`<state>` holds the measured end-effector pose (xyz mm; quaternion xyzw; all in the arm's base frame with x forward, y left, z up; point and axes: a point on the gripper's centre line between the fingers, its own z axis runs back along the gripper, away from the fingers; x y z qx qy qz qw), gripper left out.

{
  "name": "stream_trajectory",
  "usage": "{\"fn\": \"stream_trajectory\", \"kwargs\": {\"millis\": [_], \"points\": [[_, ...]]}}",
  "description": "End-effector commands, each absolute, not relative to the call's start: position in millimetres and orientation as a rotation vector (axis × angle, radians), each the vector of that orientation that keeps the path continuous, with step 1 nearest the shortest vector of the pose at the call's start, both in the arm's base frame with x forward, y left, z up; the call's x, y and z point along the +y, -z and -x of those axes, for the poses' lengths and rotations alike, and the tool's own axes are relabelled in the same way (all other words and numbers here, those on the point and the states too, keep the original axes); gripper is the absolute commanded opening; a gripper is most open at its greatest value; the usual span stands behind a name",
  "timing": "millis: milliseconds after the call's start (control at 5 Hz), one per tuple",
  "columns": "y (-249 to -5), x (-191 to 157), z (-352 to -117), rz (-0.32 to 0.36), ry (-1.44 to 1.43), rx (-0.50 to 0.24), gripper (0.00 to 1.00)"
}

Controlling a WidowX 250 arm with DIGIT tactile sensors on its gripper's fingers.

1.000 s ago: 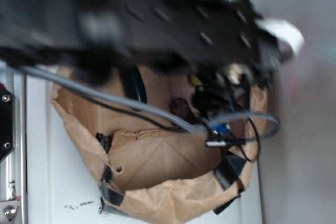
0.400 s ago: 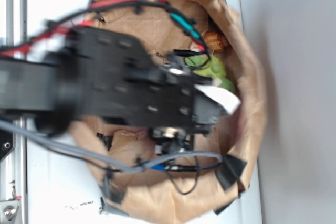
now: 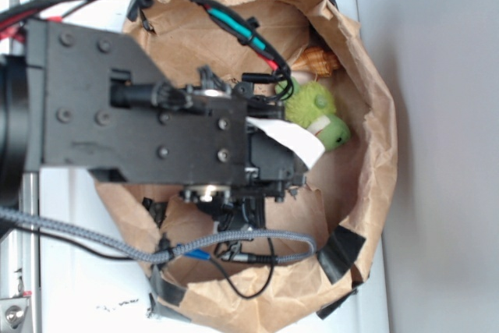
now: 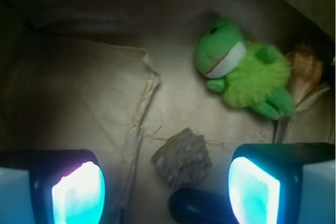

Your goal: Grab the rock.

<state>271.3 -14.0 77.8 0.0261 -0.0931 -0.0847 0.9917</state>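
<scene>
Bright, evenly lit exterior view; dim, soft wrist view with glaring cyan glow on pincer fingers (image 4: pixel 79 192).

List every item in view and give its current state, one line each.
pincer: open, empty, fingers either side of the rock
rock: lying loose on the paper, ungrasped
dark capsule: lying just below the rock, partly cut off by the frame edge
green plush toy: lying on its side, untouched
seashell: tucked behind the plush, mostly visible
paper bag: open, crumpled, taped at its edges
</scene>
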Motion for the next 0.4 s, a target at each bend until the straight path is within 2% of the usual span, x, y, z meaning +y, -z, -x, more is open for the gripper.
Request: {"fn": "stream_trajectory", "kwargs": {"millis": [0,200], "points": [[-47,-23,-271,-0.083,0.217,-0.172,1.00],[-33,-19,-281,-0.087,0.196,-0.146,1.00]]}}
